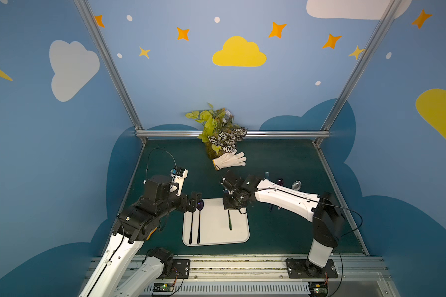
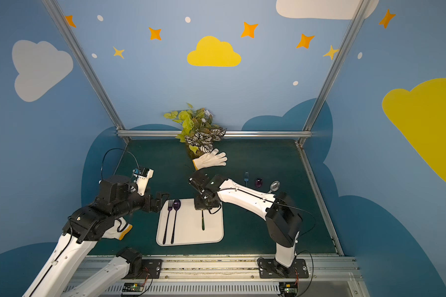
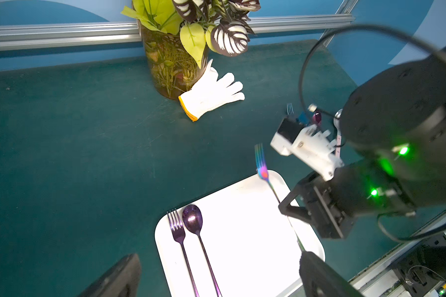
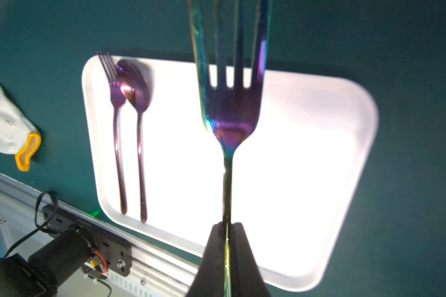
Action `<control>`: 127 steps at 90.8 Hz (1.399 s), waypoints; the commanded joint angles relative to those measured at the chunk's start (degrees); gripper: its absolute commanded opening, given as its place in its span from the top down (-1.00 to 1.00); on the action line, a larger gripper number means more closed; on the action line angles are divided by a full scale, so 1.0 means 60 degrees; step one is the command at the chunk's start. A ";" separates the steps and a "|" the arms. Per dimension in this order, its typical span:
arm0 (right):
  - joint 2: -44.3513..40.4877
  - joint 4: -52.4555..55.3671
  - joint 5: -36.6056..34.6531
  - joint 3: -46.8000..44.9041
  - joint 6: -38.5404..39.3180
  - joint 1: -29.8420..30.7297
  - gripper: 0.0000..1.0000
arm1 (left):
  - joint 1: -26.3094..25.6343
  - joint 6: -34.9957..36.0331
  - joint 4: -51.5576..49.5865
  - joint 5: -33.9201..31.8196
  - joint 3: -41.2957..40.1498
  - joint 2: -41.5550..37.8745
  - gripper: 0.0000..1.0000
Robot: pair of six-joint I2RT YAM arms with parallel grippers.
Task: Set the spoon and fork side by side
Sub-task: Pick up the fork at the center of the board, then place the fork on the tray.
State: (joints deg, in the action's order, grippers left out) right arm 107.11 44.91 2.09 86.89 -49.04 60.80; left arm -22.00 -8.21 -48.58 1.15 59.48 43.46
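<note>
Three blue walls [image 1: 170,84] (starry) enclose green tabletop [image 1: 281,159].

In a top view, tray [image 2: 188,231] middle is lying open between purple fork [image 2: 168,218] with purple spoon [image 2: 175,218] at left and iridescent fork [image 2: 203,222], which right hand [image 2: 203,210] is holding at the tray's top edge. Left hand [image 2: 164,201] is crowding its upper-left corner. Glove [image 2: 210,159] and plant vase [image 2: 195,150] are blocking upper centre; worktop [image 2: 247,231] right of tray is holding more cutlery.
</note>
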 commanded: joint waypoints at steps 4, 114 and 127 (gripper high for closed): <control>0.1148 -0.0221 0.0024 0.0931 -0.1128 0.0667 1.00 | 0.0037 0.0194 -0.0250 -0.0213 0.0252 -0.0327 -1.00; 0.3197 -0.0278 0.0410 0.1705 -0.2275 0.1001 0.95 | 0.0039 -0.0152 -0.0340 0.0237 0.0222 -0.1031 -1.00; 0.3217 -0.0277 0.0439 0.1675 -0.2259 0.0973 0.94 | 0.0042 -0.0174 -0.0341 0.0198 0.0195 -0.1018 -1.00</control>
State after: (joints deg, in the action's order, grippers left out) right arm 125.05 42.48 4.32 96.33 -62.74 66.94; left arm -21.91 -9.02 -50.33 2.59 59.57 37.34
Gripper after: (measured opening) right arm 0.058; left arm 1.000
